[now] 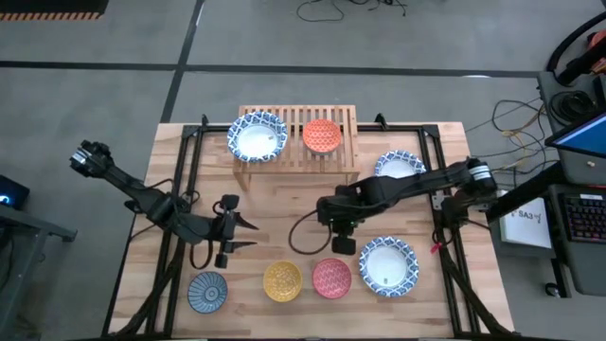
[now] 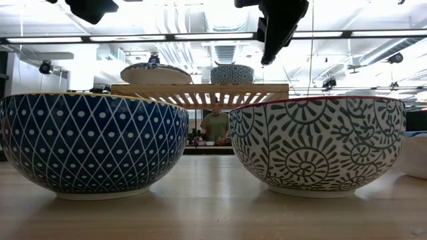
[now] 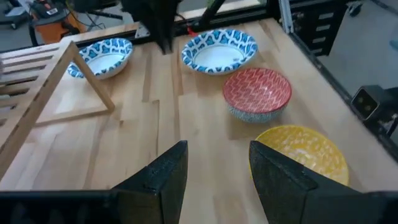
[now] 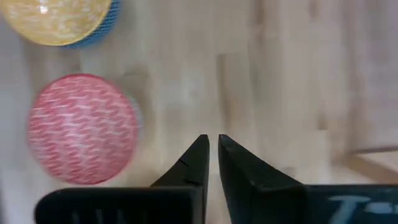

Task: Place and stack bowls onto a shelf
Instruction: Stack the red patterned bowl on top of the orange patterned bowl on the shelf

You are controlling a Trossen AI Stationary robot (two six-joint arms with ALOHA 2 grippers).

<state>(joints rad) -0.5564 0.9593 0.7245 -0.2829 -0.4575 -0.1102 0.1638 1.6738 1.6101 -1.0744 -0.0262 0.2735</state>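
The light-wood shelf stands at the table's far middle. A white bowl with a blue rim and the orange bowl sit on its slats. Another white bowl rests on the table right of the shelf, and one more sits near the front right. The grey-blue bowl, yellow bowl and red bowl stand in a row along the near edge. My left gripper hovers open over the table left of centre. My right gripper is shut, above the table just beyond the red bowl.
A black metal frame runs along the table's left and right sides. Bare wood lies between the shelf and the near row of bowls. In the low view the yellow bowl's blue outside and the red bowl's patterned outside fill the foreground; a person stands far behind.
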